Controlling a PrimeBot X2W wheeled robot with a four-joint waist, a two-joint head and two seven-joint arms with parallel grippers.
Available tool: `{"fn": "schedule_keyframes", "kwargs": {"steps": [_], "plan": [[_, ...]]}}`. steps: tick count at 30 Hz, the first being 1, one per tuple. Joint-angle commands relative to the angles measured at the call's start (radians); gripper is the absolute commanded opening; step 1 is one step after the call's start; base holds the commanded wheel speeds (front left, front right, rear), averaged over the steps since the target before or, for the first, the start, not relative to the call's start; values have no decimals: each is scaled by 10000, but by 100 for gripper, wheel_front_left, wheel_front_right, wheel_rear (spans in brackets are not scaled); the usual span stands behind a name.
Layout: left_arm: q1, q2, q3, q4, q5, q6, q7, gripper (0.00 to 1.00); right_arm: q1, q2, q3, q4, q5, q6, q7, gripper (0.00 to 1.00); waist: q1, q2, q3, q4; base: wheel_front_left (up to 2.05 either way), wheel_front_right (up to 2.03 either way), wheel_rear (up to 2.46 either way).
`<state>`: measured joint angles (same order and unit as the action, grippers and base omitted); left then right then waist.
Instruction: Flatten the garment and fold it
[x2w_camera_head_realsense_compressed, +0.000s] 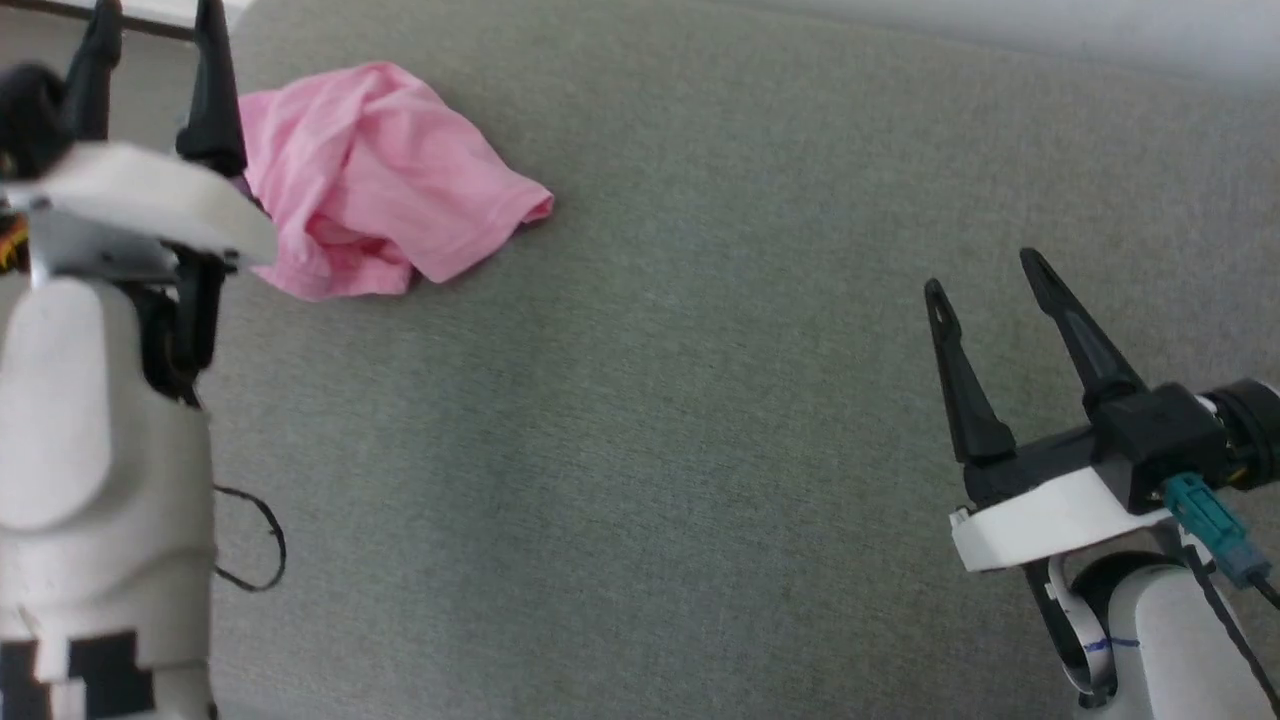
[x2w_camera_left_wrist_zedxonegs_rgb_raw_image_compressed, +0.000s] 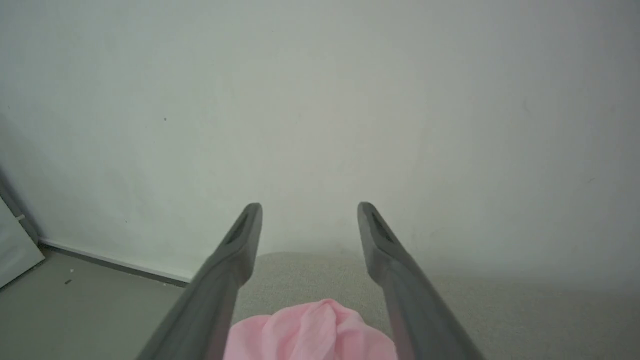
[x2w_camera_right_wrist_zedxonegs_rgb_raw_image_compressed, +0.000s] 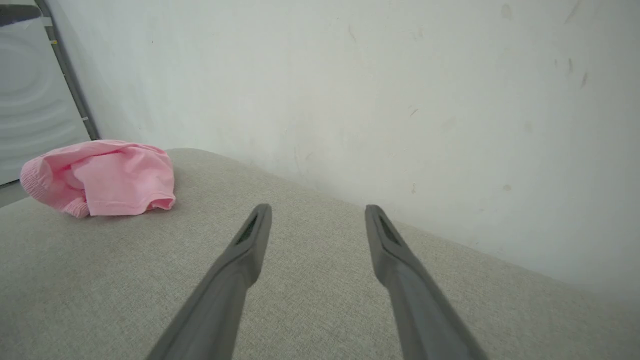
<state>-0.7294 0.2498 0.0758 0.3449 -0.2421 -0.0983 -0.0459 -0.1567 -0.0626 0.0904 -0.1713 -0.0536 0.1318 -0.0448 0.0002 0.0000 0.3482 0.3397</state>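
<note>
The garment (x2w_camera_head_realsense_compressed: 375, 180) is a light pink crumpled heap at the far left of the grey cushioned surface (x2w_camera_head_realsense_compressed: 700, 400). My left gripper (x2w_camera_head_realsense_compressed: 155, 20) hovers open just left of the heap, nothing between its fingers; in the left wrist view the garment (x2w_camera_left_wrist_zedxonegs_rgb_raw_image_compressed: 310, 332) bulges up between and below its open fingers (x2w_camera_left_wrist_zedxonegs_rgb_raw_image_compressed: 310, 205). My right gripper (x2w_camera_head_realsense_compressed: 985, 275) stands open over bare fabric at the right, far from the garment. From the right wrist the garment (x2w_camera_right_wrist_zedxonegs_rgb_raw_image_compressed: 100, 177) lies at far left, its gathered waistband edge facing left, with the right gripper (x2w_camera_right_wrist_zedxonegs_rgb_raw_image_compressed: 317, 207) open.
A pale wall (x2w_camera_right_wrist_zedxonegs_rgb_raw_image_compressed: 350, 75) runs along the surface's far edge. Past the surface's left end are the floor (x2w_camera_left_wrist_zedxonegs_rgb_raw_image_compressed: 75, 310) and a dark baseboard (x2w_camera_left_wrist_zedxonegs_rgb_raw_image_compressed: 115, 262). A white panel (x2w_camera_right_wrist_zedxonegs_rgb_raw_image_compressed: 35, 90) stands beyond the garment. A thin black cable loop (x2w_camera_head_realsense_compressed: 255, 540) hangs beside my left arm.
</note>
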Motion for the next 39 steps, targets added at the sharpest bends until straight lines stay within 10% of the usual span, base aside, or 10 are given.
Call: {"fn": "schedule_keyframes", "kwargs": {"steps": [1, 20, 21, 23, 39], "plan": [[-257, 114, -71, 191, -137, -80, 111, 100, -201, -29, 43, -85, -48, -9, -15, 100, -2, 0, 721, -442, 0, 0, 0], [-2452, 2076, -2652, 5420, -4757, -296, 4787, 100, -1395, -149, 549, 163, 164, -11, -449, 100, -2, 0, 2505, -1049, 0, 0, 0], [-2473, 2146, -2845, 5548, -4933, -307, 5184, 86, -1424, -145, 562, 190, 171, -11, -480, 100, -2, 0, 2501, -1054, 0, 0, 0], [-2503, 2285, -3148, 5638, -5196, -323, 5628, 0, -1456, -131, 571, 237, 188, -11, -524, 100, -2, 0, 2450, -1054, 0, 0, 0], [-3311, 3114, -4156, 4937, -3552, 64, 743, 0, -568, 102, 159, 1053, 718, -11, -1218, 100, -2, 0, -587, -1390, 0, 0, 0]]}}
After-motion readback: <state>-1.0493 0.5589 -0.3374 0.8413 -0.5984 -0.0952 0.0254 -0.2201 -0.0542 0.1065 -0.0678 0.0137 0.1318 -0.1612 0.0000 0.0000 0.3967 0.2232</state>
